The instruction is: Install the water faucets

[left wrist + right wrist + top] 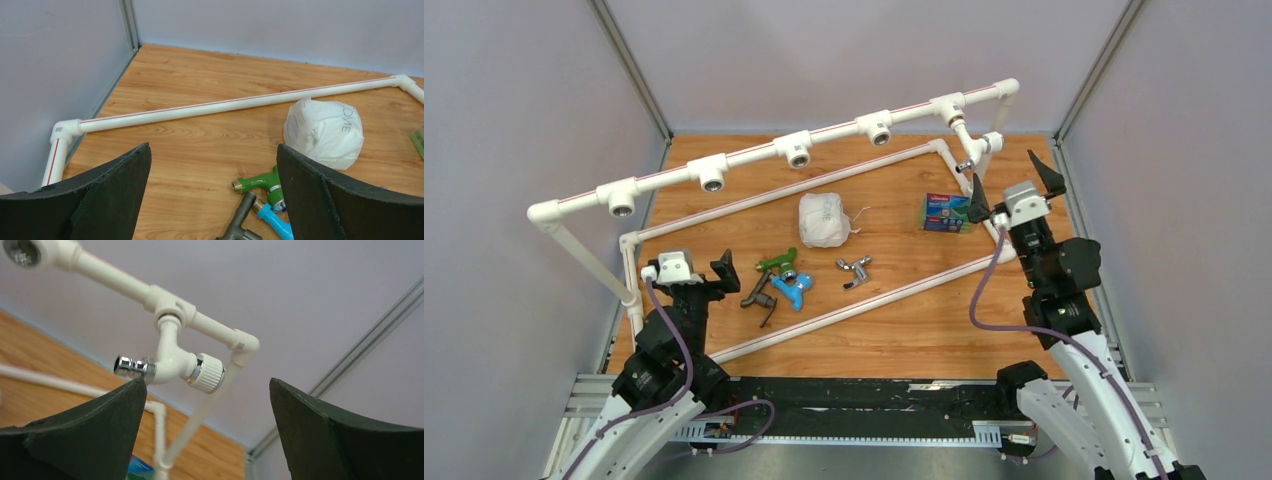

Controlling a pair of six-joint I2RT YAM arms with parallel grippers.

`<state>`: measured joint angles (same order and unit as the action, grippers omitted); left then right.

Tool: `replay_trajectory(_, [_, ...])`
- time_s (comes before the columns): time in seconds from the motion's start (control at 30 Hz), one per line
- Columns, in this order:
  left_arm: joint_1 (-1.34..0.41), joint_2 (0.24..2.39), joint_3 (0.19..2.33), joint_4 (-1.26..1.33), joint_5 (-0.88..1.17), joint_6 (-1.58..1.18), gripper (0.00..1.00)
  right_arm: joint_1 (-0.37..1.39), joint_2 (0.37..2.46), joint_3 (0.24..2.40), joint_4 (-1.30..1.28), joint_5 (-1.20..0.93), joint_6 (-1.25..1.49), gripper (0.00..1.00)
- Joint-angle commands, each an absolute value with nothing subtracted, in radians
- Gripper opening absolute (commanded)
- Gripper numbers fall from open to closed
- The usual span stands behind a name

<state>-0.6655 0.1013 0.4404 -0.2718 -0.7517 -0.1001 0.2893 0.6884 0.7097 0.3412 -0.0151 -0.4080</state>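
A white faucet (170,362) with a chrome spout hangs screwed into the rightmost tee of the raised white pipe rail (754,155); it also shows in the top view as the white faucet (970,150). My right gripper (208,381) is open just below it, touching nothing, and stands as the right gripper (1002,166) by the frame's right end. Green faucet (777,263), blue faucet (792,289), dark grey faucet (759,297) and chrome faucet (855,270) lie loose on the wooden table. My left gripper (212,146) is open and empty, with the green faucet (257,183) beside its right finger.
Several empty sockets (712,180) face forward along the rail. A low pipe rectangle (854,305) rings the tabletop. A crumpled white bag (824,220) and a blue-green packet (947,213) lie inside it. Grey walls close in both sides and the back.
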Motion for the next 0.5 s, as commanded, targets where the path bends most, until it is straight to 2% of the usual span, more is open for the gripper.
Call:
replay_trajectory(0.0, [-0.661, 0.124, 0.454, -0.259, -0.739, -0.104, 1.00, 0.290, 0.727, 0.719, 0.204, -0.153, -1.131, 1.00])
replay_trajectory(0.13, [-0.661, 0.129, 0.453, -0.261, -0.742, -0.103, 1.00, 0.290, 0.793, 0.738, 0.209, -0.161, -1.346, 1.00])
replay_trajectory(0.47, [-0.661, 0.147, 0.451, -0.258, -0.750, -0.095, 1.00, 0.290, 0.971, 0.827, 0.360, -0.175, -1.384, 0.98])
